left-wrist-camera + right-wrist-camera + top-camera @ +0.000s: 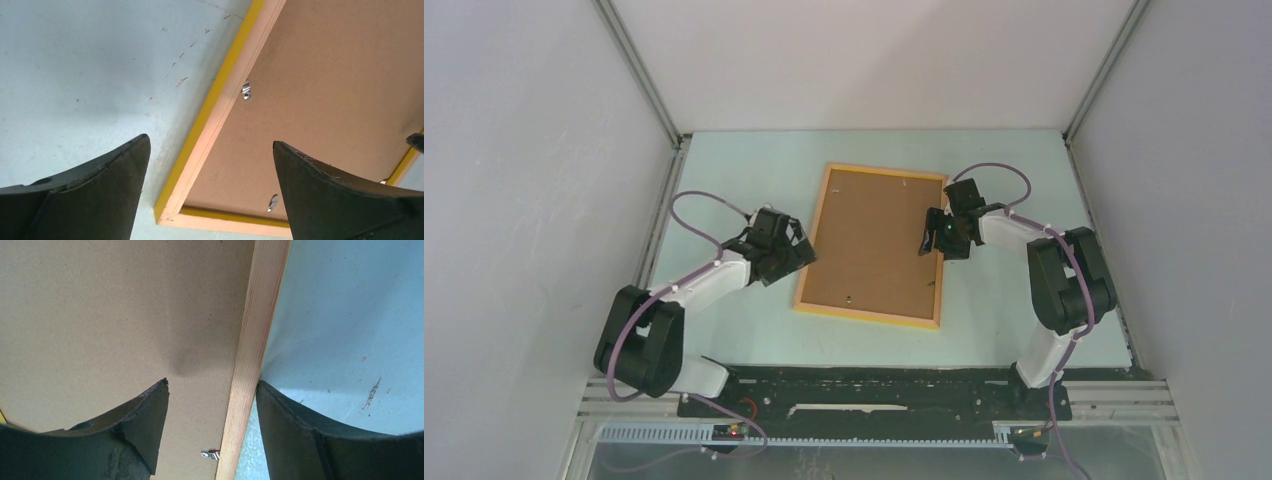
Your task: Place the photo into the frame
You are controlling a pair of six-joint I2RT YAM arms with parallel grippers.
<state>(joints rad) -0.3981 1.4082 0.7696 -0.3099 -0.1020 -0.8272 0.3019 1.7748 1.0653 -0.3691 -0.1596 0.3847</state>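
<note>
The orange-yellow frame lies flat mid-table with the brown fibreboard backing filling it. The photo is not visible in any view. My left gripper is open and empty beside the frame's left rail. In the left wrist view its jaws stand wide apart above the rail near a corner. My right gripper is open and empty at the right rail. In the right wrist view it straddles the rail, one finger over the backing, the other at the rail's outer edge.
Small metal clips on the rails reach over the backing's edge. Grey enclosure walls with aluminium posts bound the pale table on three sides. The black arm mount rail runs along the near edge.
</note>
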